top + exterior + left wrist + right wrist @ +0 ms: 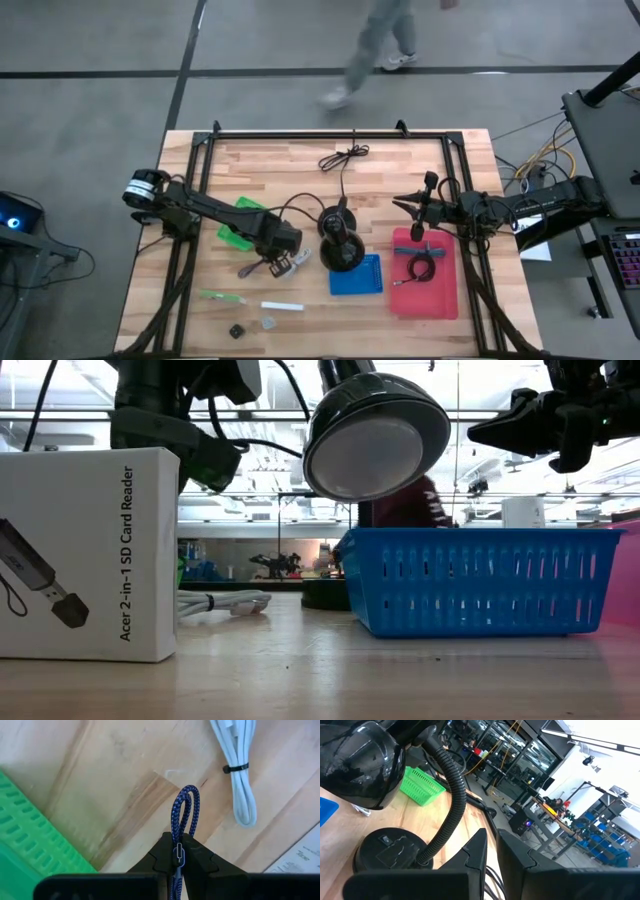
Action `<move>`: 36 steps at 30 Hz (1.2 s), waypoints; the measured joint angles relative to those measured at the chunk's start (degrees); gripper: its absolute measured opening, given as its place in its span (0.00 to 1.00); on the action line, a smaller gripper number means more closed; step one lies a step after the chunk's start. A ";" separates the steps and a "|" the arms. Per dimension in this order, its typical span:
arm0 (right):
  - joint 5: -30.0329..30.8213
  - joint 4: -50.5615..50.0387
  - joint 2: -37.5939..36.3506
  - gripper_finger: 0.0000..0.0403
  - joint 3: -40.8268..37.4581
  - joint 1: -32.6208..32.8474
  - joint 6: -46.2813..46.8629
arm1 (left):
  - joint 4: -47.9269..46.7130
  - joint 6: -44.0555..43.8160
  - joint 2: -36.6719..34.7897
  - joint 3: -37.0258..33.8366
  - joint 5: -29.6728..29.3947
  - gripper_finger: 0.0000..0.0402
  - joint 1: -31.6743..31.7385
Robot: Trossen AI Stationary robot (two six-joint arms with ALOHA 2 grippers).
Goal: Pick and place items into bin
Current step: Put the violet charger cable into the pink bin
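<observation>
**Cable [184, 815] pinched in left gripper [178, 851]; bin drop comes next**

High view: the left gripper hangs over the table's middle, just beside the green bin [245, 204] and near the lamp [340, 245]. The blue bin [357, 292] sits at the lamp's base, with the red tray [440, 300] beside it, and a black coil [418, 268] already lies in the tray. Still loose on the near side of the table are a green stick [222, 297], a white box on edge and 2 cubes [237, 330]. The right gripper [420, 205] waits above the tray's far edge.

Low view: a white box [85, 555] stands in front, the lamp's head hangs above the blue bin, and a white cable [220, 602] lies on the wood behind.

Left wrist view: the fingers are clamped tight on a blue braided cable, whose loop sticks out past the tips over bare wood. The green bin's wall is close by on one side, and the bundled white cable lies apart on the other.

Right wrist view: the fingers stand nearly together with nothing between them.

Judgement: 1 item is in hand, so this is the carry step. The next move calls for bringing the loop over a bin's rim before letting go. The green bin is nearest, but I cannot tell which bin is meant. A trailing end could snag the rim.
</observation>
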 joint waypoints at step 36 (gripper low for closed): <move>-0.02 0.02 -0.02 0.08 0.00 0.00 0.00 | -0.53 3.65 -11.27 -0.15 -9.20 0.02 -0.79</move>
